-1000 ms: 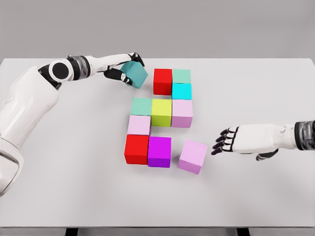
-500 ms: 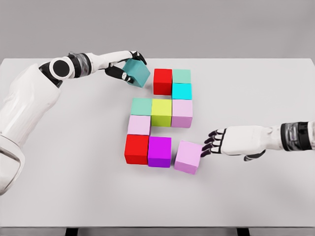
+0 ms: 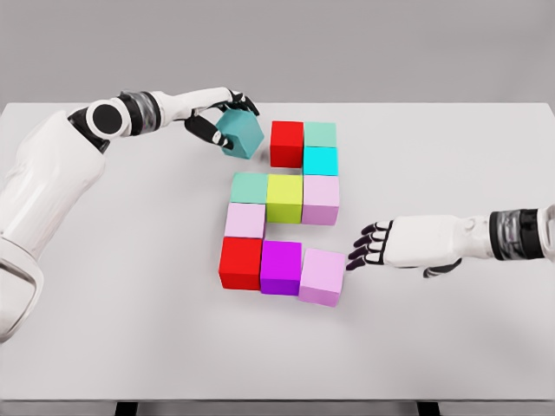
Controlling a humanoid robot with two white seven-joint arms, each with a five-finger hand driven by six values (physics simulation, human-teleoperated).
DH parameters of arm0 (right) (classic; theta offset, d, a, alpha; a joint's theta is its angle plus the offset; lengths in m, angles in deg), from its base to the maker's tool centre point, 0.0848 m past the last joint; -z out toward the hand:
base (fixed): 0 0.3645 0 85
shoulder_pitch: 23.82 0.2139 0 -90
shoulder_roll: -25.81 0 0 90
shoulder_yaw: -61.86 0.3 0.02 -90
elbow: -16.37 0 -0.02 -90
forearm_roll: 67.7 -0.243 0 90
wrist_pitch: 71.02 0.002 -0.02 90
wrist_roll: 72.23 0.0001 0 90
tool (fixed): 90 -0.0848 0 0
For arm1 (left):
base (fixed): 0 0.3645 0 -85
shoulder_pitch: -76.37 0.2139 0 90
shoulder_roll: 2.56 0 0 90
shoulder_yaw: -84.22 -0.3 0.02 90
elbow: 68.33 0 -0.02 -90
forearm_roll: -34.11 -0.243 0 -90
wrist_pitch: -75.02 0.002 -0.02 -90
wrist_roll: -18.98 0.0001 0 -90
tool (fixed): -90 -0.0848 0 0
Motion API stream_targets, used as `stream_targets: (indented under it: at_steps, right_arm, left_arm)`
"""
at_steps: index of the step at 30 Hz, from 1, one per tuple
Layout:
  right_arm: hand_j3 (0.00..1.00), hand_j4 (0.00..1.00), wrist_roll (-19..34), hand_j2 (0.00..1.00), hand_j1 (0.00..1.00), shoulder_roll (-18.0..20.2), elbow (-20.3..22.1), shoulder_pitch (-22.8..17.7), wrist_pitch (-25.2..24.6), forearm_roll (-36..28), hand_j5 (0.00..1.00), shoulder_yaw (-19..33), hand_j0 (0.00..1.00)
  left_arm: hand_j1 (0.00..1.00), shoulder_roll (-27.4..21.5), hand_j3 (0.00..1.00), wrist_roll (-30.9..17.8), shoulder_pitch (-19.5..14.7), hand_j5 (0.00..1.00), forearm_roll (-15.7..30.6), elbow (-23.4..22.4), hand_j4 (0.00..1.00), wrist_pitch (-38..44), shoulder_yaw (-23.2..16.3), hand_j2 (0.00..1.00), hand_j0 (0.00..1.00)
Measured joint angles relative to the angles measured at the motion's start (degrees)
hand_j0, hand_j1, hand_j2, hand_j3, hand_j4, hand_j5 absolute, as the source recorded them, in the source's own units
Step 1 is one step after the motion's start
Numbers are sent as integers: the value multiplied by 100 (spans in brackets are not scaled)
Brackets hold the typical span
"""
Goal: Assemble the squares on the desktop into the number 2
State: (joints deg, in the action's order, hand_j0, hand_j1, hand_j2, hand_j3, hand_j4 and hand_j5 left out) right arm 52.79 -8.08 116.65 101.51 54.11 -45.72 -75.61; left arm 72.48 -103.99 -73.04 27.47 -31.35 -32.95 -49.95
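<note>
Up at the top, my left hand has its fingers wrapped on the teal block, beside the red block. My right hand, fingers straight and apart, touches the pink block to close the bottom row.

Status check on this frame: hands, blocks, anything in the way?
Left hand gripping teal cube, beside red cube. Right hand open, fingertips at pink cube, beside magenta cube. Nothing obstructing.

Ten coloured squares in a near-complete 2, teal cube apart, tilted.
</note>
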Motion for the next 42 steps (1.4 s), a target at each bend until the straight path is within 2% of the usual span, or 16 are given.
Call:
stream_targets:
  at_steps: [9, 11, 15, 18, 20, 27, 28, 30, 31, 32, 37, 42]
  right_arm:
    - [100, 100, 0, 100, 100, -43, -48, 53, 0, -33, 100, 22, 100]
    - [100, 100, 0, 100, 100, -50, -121, 211, -2, -43, 100, 32, 100]
    - [100, 100, 0, 100, 100, -40, -579, 536, -1, -159, 100, 109, 100]
    - [100, 100, 0, 100, 100, -30, -1372, 650, -1, -984, 100, 302, 100]
    - [100, 100, 0, 100, 100, -25, -1691, 650, 0, -1319, 100, 377, 100]
    - [100, 100, 0, 100, 100, -34, -1990, 650, 2, -1654, 100, 455, 100]
    - [100, 100, 0, 100, 100, -36, -1999, 650, 2, -1669, 100, 462, 100]
    - [100, 100, 0, 100, 100, -40, -2012, 650, 2, -1686, 100, 471, 100]
    - [100, 100, 0, 100, 100, -39, -2015, 650, 2, -1691, 100, 474, 100]
    - [100, 100, 1, 100, 100, -36, -2017, 650, 2, -1695, 100, 477, 100]
    - [100, 100, 1, 100, 100, -29, -2028, 650, 3, -1728, 100, 481, 100]
    - [100, 100, 1, 100, 100, -18, -2038, 650, 2, -1781, 100, 481, 100]
  left_arm:
    - [77, 152, 77, 334, 0, 77, -29, -119, 77, 41, -17, 77, 77]
    - [78, 166, 78, 358, 0, 78, -29, -135, 78, 45, -17, 78, 78]
    - [87, 173, 87, 378, 0, 87, -25, -148, 87, 47, -15, 87, 87]
    - [89, 170, 89, 383, 0, 89, -24, -151, 89, 44, -8, 89, 89]
    - [89, 168, 89, 385, 0, 89, -22, -151, 89, 43, -4, 89, 89]
    - [90, 70, 90, 380, -79, 90, 26, -73, 90, -65, 22, 90, 90]
    - [84, -26, 84, 360, -140, 84, 37, -43, 84, -103, 20, 84, 84]
    - [60, -258, 60, 195, -158, 60, 36, 70, 60, -168, -11, 60, 60]
    - [37, -387, 37, 82, -167, 37, 31, 151, 37, -229, -38, 37, 37]
    - [33, -509, 33, 1, -167, 33, 27, 222, 33, -299, -86, 33, 33]
    - [34, -799, 34, -165, -185, 34, -53, 330, 34, -414, -387, 34, 34]
    - [34, -792, 34, -197, -202, 34, -393, 221, 34, -424, -550, 34, 34]
